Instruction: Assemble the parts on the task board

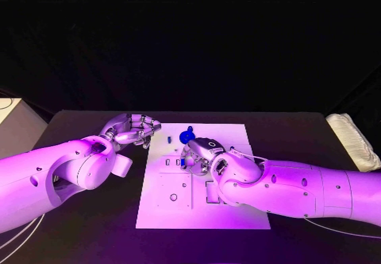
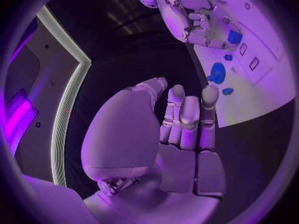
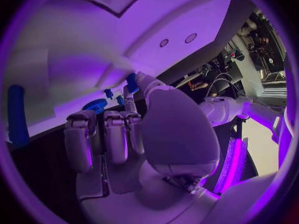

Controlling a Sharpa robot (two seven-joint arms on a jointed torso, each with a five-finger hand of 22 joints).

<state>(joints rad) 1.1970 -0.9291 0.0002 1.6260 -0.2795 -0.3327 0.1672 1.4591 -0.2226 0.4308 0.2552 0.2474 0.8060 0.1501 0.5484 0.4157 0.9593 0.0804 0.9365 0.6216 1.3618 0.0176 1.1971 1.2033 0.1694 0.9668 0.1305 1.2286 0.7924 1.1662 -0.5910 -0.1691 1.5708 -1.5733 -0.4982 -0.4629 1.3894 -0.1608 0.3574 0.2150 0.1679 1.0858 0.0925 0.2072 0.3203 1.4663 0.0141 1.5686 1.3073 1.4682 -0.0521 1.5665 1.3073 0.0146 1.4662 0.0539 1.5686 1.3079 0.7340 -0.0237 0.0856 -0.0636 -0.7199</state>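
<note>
The white task board (image 1: 238, 137) lies in the middle of the black table. My right hand (image 1: 200, 158) hovers over its middle and pinches a small blue part (image 3: 132, 81) between thumb and a fingertip; the same blue part (image 2: 234, 36) sits at that hand's fingers (image 2: 202, 27). A round blue part (image 1: 186, 135) and a small blue part (image 1: 169, 139) lie near the board's far edge. My left hand (image 1: 133, 130) hangs beside the board's far left corner, its fingers (image 2: 187, 112) loosely bent and holding nothing.
The board (image 2: 268, 94) carries several small slots and recesses. A long blue piece (image 3: 17, 114) lies on the board (image 3: 74, 45) away from the right hand (image 3: 124, 134). A pale padded bundle (image 1: 350, 140) lies at the table's right edge, a white box (image 1: 14, 127) at its left.
</note>
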